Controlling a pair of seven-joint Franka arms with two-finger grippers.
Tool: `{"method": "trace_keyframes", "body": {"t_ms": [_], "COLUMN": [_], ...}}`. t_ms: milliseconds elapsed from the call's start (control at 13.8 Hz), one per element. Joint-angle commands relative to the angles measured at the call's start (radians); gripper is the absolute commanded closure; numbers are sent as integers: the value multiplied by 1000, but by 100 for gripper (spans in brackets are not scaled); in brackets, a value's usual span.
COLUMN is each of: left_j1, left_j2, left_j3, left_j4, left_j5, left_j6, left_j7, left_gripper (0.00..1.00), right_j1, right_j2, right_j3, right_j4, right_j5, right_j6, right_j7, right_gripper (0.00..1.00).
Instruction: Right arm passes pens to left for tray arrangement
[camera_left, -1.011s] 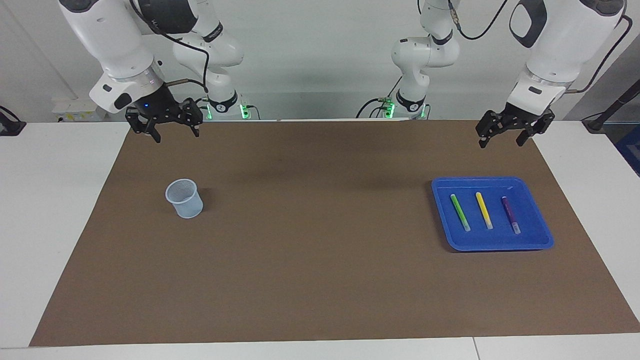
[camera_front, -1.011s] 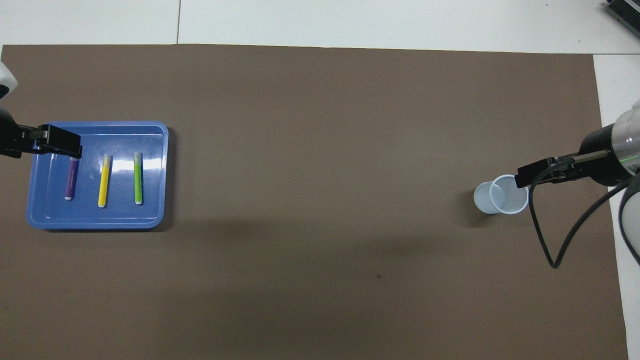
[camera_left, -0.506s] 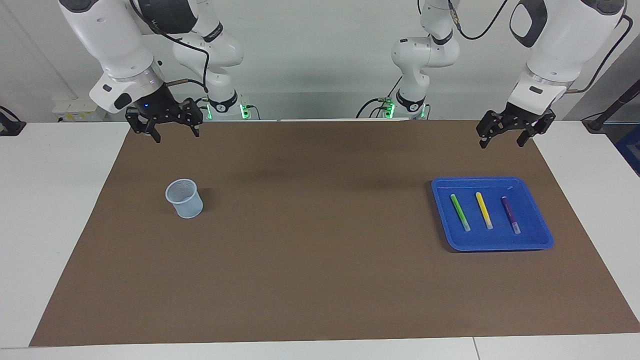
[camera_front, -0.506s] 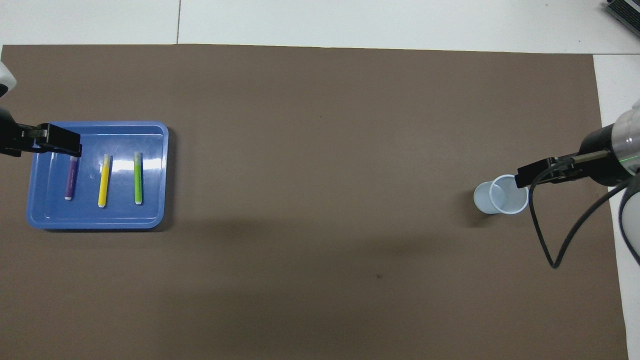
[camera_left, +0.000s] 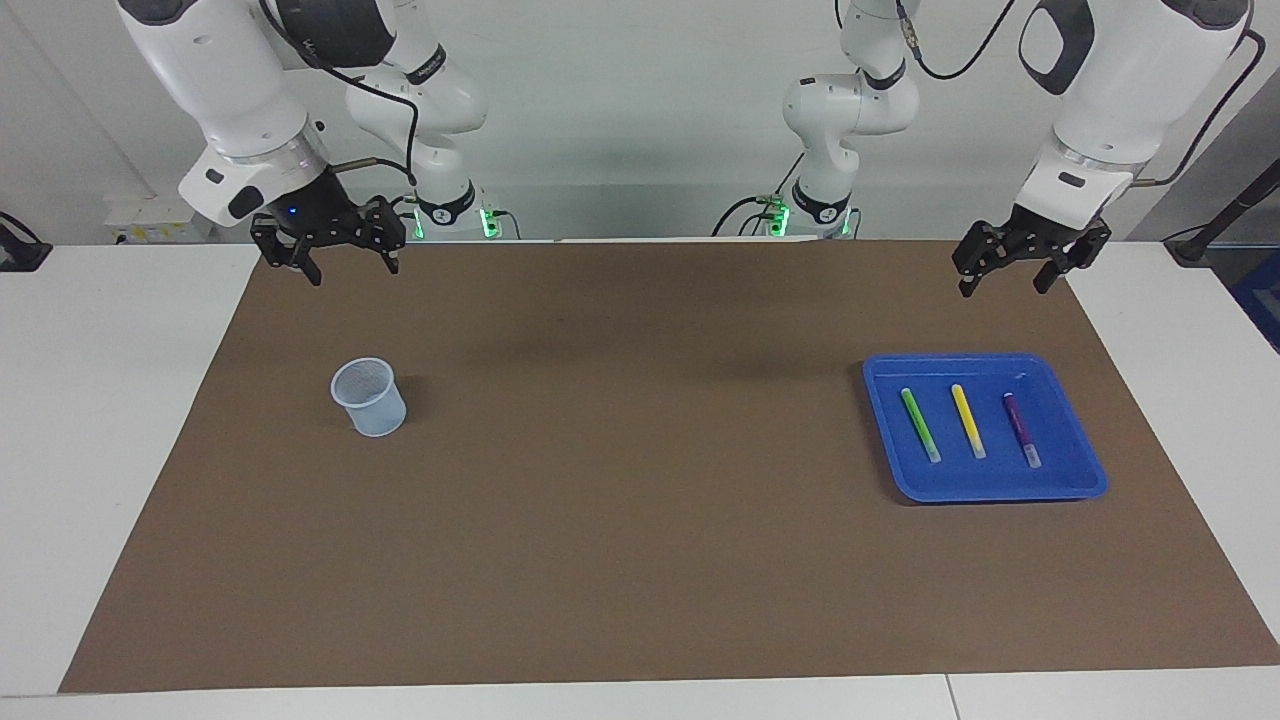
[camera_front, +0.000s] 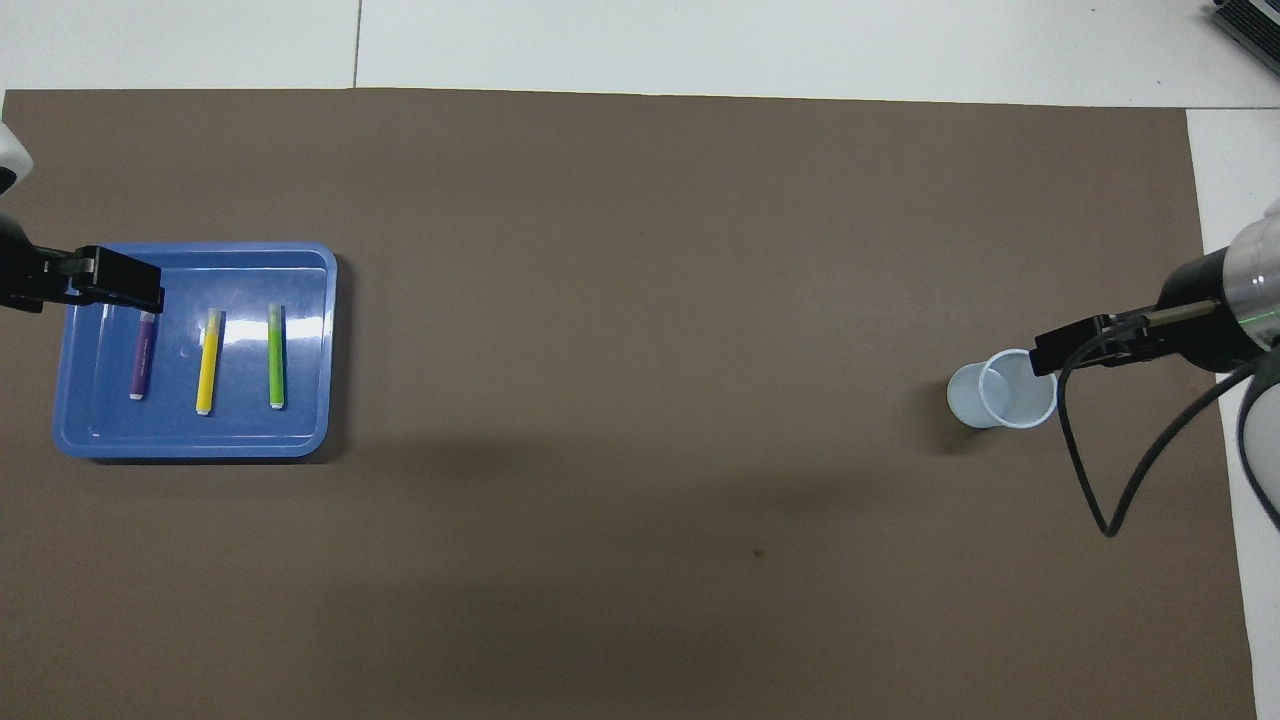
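Note:
The blue tray (camera_left: 985, 492) (camera_front: 190, 445) lies on the brown mat toward the left arm's end of the table. Three pens rest in it side by side, apart from each other: green (camera_left: 920, 424) (camera_front: 275, 355), yellow (camera_left: 968, 420) (camera_front: 208, 360) and purple (camera_left: 1021, 428) (camera_front: 141, 355). My left gripper (camera_left: 1002, 288) hangs open and empty over the mat, up in the air and clear of the tray. My right gripper (camera_left: 354, 272) also stands open and empty, raised over the mat toward the right arm's end.
A small translucent pale-blue cup (camera_left: 370, 398) (camera_front: 1005, 392) stands upright on the mat toward the right arm's end, with nothing visible inside. The brown mat (camera_left: 620, 480) covers most of the white table.

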Motion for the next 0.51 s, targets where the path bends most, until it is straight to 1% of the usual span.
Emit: {"method": "trace_keyframes", "body": {"t_ms": [0,433], "left_j1": [-4,-2], "left_j2": [-27,-27], "left_j3": [4,6], "left_j4": [-31,-31], "left_j5": [-2,-24], "left_j6": [21,25], "left_j7": [-1,-1], "left_gripper": [0,0], "right_j1": [-9,-9], "right_j2": [-1,-1], "right_j3": [5,5], "right_j4": [1,1], "right_j5": [13,13], "right_j6": [-3,-3], "right_j7": [-5,-5], "right_gripper": [0,0]}}
